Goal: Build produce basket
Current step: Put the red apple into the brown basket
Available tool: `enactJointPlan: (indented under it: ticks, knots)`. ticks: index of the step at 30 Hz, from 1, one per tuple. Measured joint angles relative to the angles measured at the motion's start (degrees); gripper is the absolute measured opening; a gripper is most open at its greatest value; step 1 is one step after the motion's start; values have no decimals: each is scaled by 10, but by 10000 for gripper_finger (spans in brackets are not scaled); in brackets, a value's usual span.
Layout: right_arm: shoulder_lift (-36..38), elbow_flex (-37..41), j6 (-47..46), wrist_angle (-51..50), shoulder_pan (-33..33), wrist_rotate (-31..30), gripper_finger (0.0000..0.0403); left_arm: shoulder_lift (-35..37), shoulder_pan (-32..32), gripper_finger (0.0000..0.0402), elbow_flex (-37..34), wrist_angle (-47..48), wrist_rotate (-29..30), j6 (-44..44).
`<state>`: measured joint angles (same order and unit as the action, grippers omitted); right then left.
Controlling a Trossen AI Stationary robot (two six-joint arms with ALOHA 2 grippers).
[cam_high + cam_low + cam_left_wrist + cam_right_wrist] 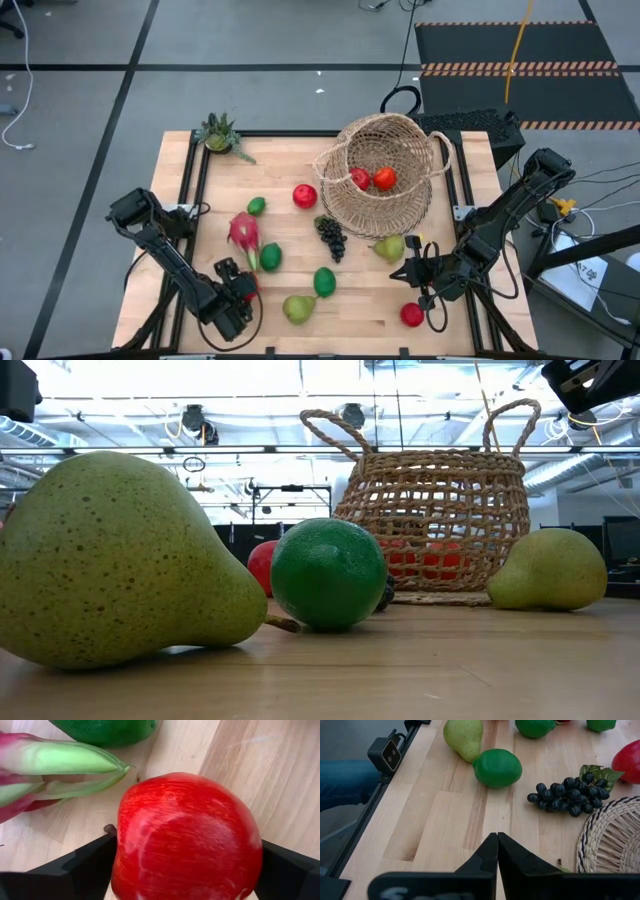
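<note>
The woven basket stands at the table's far right with two red pieces inside. Loose produce lies on the wood: a dragon fruit, limes, grapes, two pears and red apples. Near the front left, my left gripper points down, open, one finger on each side of a red apple that rests on the table. My right gripper hangs shut above the table, beside a pear near the basket. My left gripper comes at the red apple from above, with a finger close on each of two opposite sides. I cannot tell whether the fingers touch the apple. The apple lies on the table.
A small spiky potted plant stands at the far left corner. The dragon fruit and a lime lie just beyond the apple. Another red apple sits near the front right. Bare wood stretches along the near edge.
</note>
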<state>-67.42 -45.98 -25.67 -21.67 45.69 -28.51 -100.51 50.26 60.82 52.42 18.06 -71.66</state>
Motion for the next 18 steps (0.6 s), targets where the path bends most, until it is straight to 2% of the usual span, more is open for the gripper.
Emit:
enactJointPlan:
  ticks: [4, 6, 12, 18]
  knots:
    - [0, 0, 3, 0, 0, 0, 4, 0, 0, 334, 0, 0, 0, -4]
    - [0, 0, 4, 0, 0, 0, 4, 0, 0, 328, 0, 0, 0, -5]
    - [0, 0, 4, 0, 0, 0, 4, 0, -2, 354, 17, 10, 0, 23]
    - [0, 0, 4, 0, 0, 0, 4, 0, -20, 352, 93, 54, 21, 111]
